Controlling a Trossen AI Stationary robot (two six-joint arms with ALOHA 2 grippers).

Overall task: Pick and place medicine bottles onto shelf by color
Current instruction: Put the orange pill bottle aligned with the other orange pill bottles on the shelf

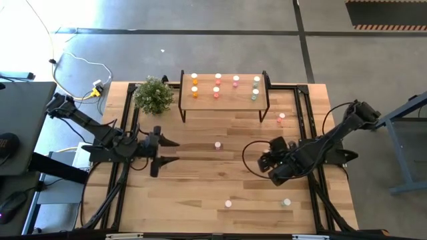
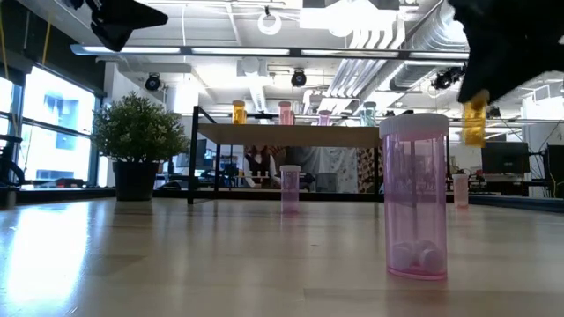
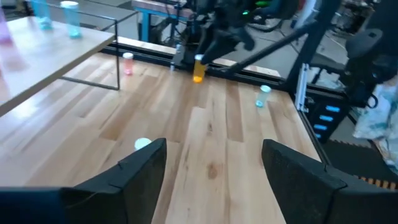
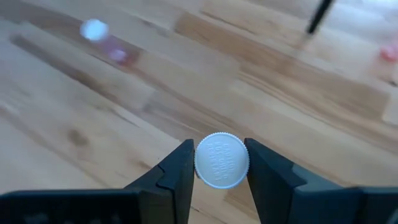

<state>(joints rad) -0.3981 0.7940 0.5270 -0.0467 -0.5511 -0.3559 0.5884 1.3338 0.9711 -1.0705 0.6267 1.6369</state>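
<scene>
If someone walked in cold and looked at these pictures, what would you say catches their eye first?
Probably the right gripper, raised over the right half of the table and shut on an orange bottle by its white cap. Next, the shelf at the far edge, already carrying seven bottles in rows, with the potted plant just left of it. The left gripper hangs open over the table's left side.

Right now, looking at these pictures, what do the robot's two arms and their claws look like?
Both arms are dark, nearly black, built of jointed segments. A black cable loops beside the right arm. The left claw ends in two broad, flat black fingers with angled edges; the right claw has two similar matte black fingers. I see no markings.
</scene>
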